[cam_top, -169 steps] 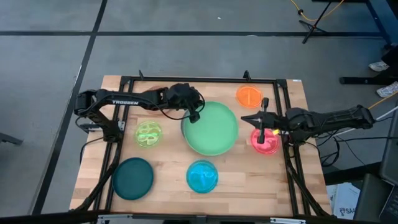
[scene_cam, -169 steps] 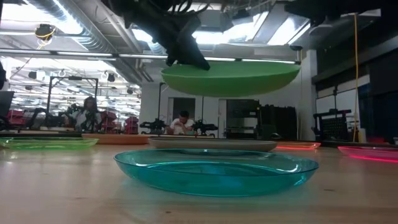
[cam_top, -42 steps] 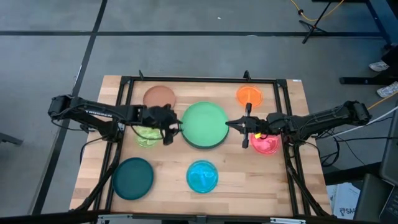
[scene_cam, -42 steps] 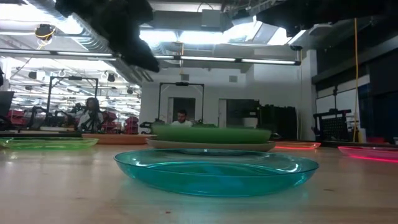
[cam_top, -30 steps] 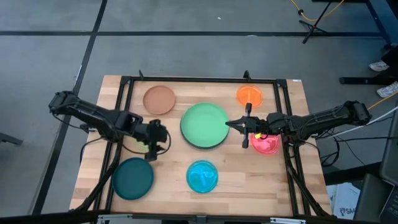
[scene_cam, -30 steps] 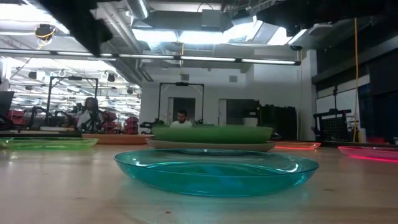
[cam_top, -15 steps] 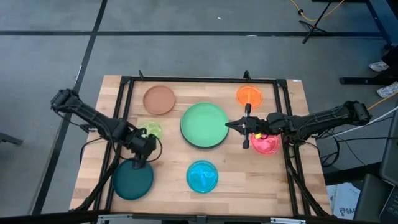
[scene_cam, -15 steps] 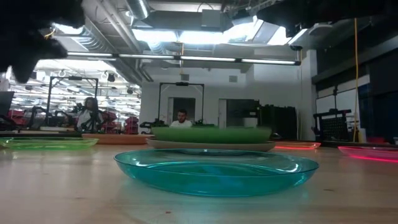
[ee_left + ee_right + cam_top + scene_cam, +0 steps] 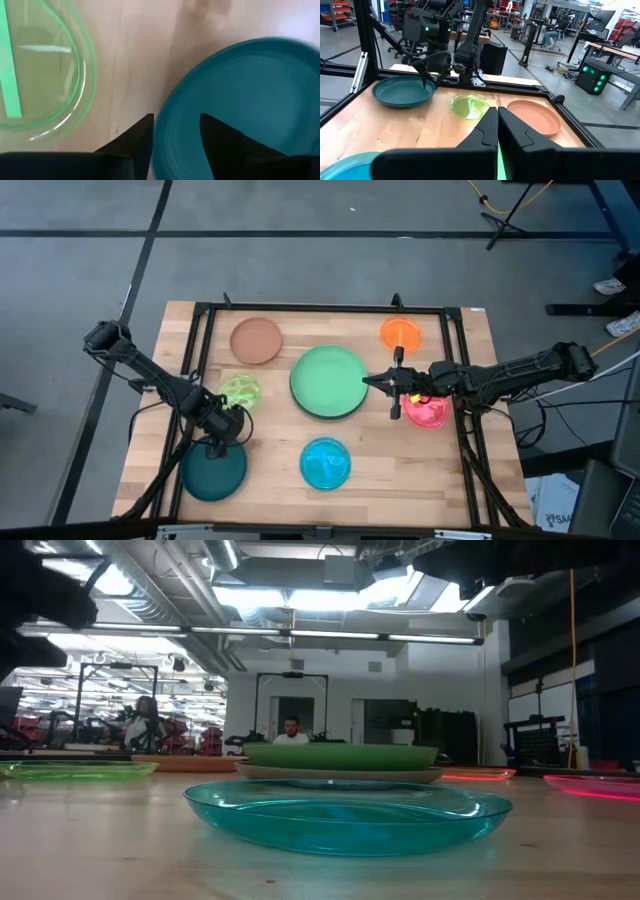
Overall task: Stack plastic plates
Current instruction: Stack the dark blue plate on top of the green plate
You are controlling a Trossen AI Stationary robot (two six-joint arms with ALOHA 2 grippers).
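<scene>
My left gripper (image 9: 215, 443) is open over the far rim of the dark teal plate (image 9: 213, 472). In the left wrist view one finger (image 9: 134, 141) stands over the wood outside the rim (image 9: 161, 120) and the other finger (image 9: 220, 140) over the plate's inside (image 9: 260, 95). The light green plate (image 9: 328, 380) lies on the grey plate (image 9: 340, 774) at mid-table. My right gripper (image 9: 368, 381) is shut high above the green plate's right rim. The lime (image 9: 240, 392), brown (image 9: 257, 340), orange (image 9: 401, 333), pink-red (image 9: 428, 412) and blue (image 9: 325, 463) plates lie flat on the table. My left gripper touches nothing that shows. My right gripper's shut fingertips (image 9: 497, 122) point level from the table's right high above the green plate's right rim (image 9: 362, 380); they do not touch it.
A black frame (image 9: 320, 309) runs round the working area on the wooden table (image 9: 270, 430). Bare wood lies between the blue plate and the green stack and along the near edge. People sit far off in the room behind (image 9: 291, 730).
My left gripper has gone from the green plate toward the table's near edge and left, to the far rim of the dark teal plate. The lime plate now shows nearly in full. The green plate has come down onto the grey plate, the other plates have kept still, and my right arm has moved a little.
</scene>
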